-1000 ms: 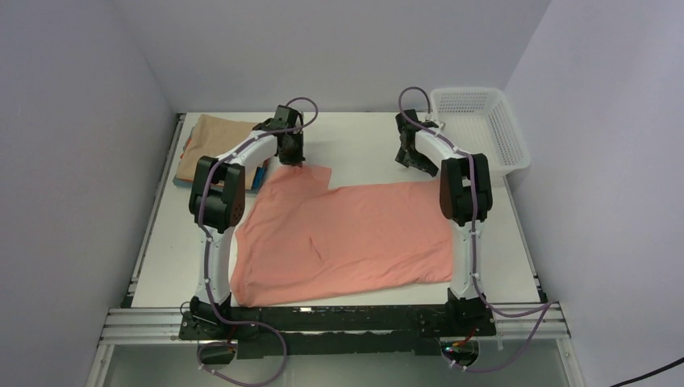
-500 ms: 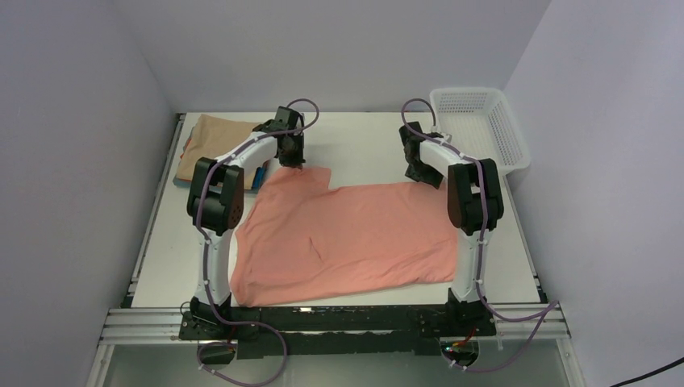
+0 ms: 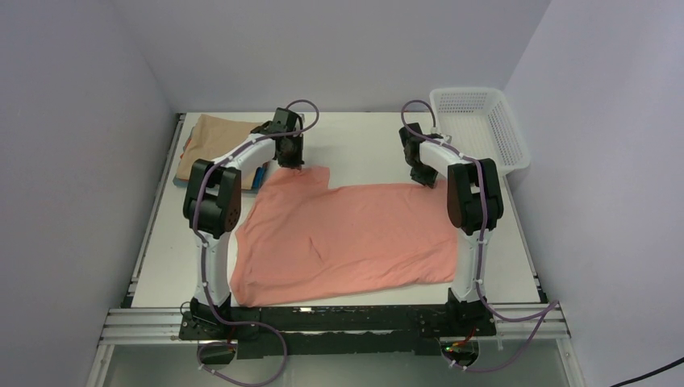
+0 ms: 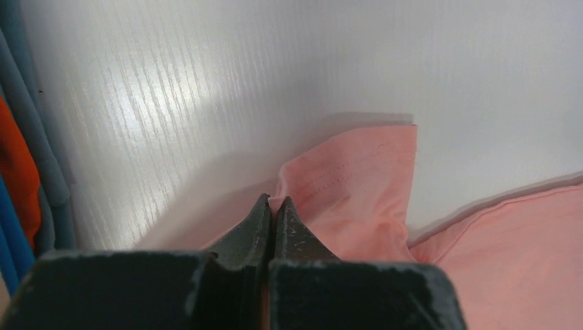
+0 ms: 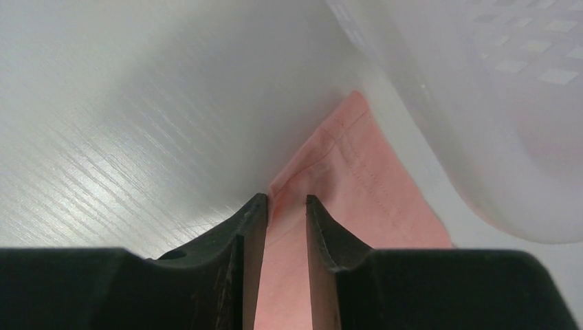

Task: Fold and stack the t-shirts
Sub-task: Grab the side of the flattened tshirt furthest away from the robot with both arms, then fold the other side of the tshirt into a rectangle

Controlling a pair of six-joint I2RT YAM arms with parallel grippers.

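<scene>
White-shelled arms [image 3: 208, 262], bulky black joints [image 3: 216, 205], thin purple cables [image 3: 300, 102], and a scuffed black left tool [image 4: 273, 199].

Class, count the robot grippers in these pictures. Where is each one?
2. The left gripper is shut on the salmon-pink t-shirt's far-left corner. The right gripper straddles its far-right corner, jaws apart, beside the white basket. None seems hidden.

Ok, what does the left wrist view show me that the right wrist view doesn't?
Only the left wrist view: the left end effector shut on a corner of the pink shirt, and the orange and blue edges of the folded stack at the far left. Only the right wrist view: the right end effector, standing open around the shirt's edge, and the white basket close at upper right. Both: the same pink shirt lying on the white table.
</scene>
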